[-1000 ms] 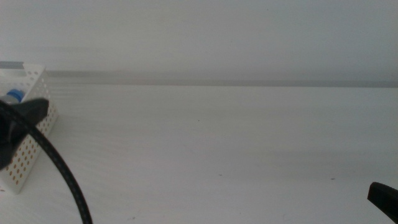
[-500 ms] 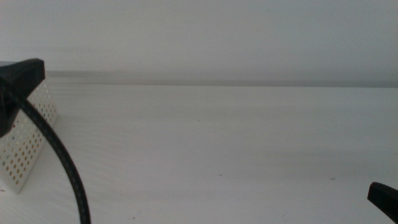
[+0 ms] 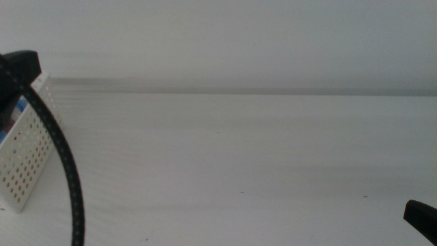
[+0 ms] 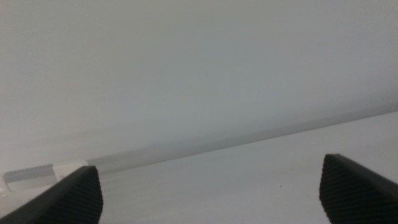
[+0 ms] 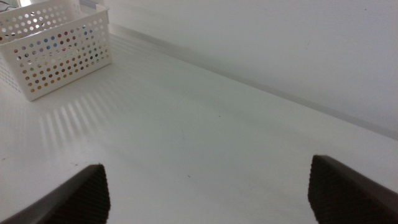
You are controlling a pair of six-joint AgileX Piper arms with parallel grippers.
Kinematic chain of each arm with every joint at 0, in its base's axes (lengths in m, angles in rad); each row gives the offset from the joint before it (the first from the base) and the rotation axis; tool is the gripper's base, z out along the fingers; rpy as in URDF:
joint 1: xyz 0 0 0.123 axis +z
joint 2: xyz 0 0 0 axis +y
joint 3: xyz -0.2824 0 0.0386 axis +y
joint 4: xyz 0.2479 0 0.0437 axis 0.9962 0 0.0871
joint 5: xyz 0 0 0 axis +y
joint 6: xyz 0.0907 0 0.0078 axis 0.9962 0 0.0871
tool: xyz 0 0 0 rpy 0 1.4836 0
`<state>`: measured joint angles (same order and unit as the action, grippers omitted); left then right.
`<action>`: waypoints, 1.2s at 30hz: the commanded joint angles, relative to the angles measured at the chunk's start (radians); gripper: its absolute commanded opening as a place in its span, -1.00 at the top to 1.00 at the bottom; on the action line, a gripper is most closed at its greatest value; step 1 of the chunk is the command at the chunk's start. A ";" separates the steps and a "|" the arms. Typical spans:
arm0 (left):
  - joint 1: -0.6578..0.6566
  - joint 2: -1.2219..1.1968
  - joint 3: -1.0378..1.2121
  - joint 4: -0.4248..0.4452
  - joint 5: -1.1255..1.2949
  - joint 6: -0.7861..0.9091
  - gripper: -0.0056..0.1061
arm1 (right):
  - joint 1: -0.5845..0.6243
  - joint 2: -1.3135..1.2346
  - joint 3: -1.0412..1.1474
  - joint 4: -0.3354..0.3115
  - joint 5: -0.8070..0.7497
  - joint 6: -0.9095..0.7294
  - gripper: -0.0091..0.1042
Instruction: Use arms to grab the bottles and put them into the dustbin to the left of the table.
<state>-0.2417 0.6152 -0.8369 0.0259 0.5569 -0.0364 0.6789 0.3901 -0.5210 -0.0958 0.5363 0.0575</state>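
both fingers (image 4: 68,198) of the left gripper (image 4: 211,194) stand wide apart in the left wrist view, with nothing between them; only the white table (image 4: 249,186) and the pale wall show in the gap. in the middle view the left arm (image 3: 17,72) is at the far left edge, over the dustbin (image 3: 27,157), and its black cable (image 3: 65,164) curves down in front of the basket to the bottom edge. the dustbin is a white basket with rows of small round holes, and it sits at the left end of the table. through its top a bit of blue and white (image 3: 17,113) shows, and in the right wrist view red, yellow and blue colours (image 5: 59,59) show through the holes, so the bottles are inside the basket; i cannot tell each one apart. the wide middle of the table has no bottle on it. at the right, the right gripper (image 5: 208,186) waits low, and only a dark tip (image 3: 421,217) of it shows near the bottom right corner of the middle view. its fingers (image 5: 348,190) are also spread wide and hold nothing.
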 commanded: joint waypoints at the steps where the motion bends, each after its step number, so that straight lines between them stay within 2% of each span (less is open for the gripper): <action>1: -0.008 -0.002 0.005 0.002 -0.042 -0.022 -0.78 | -0.001 -0.004 0.003 -0.005 -0.012 -0.002 -0.66; 11: -0.008 -0.028 0.050 0.003 -0.075 -0.020 -0.78 | -0.001 -0.004 0.006 -0.005 -0.012 -0.002 -0.66; 16: -0.004 -0.091 0.201 0.001 -0.165 -0.020 -0.78 | -0.001 -0.008 0.065 -0.022 -0.064 -0.002 -0.66; 20: 0.048 -0.182 0.324 0.001 -0.177 -0.020 -0.78 | -0.001 -0.027 0.162 -0.027 -0.116 -0.002 -0.66; 22: 0.087 -0.230 0.376 0.001 -0.177 -0.020 -0.78 | -0.012 -0.027 0.189 -0.048 -0.118 -0.002 -0.66; 27: 0.198 -0.371 0.526 -0.020 -0.177 -0.020 -0.78 | -0.154 -0.027 0.221 -0.051 -0.184 -0.002 -0.66; 31: 0.269 -0.479 0.640 -0.065 -0.177 -0.020 -0.78 | -0.350 -0.037 0.235 -0.036 -0.314 -0.002 -0.66; 36: 0.321 -0.594 0.769 -0.067 -0.179 -0.020 -0.78 | -0.544 -0.135 0.304 -0.036 -0.422 -0.002 -0.66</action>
<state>0.0672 0.0493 -0.0988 -0.0265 0.3949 -0.0470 0.1806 0.2833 -0.2373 -0.1281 0.1512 0.0598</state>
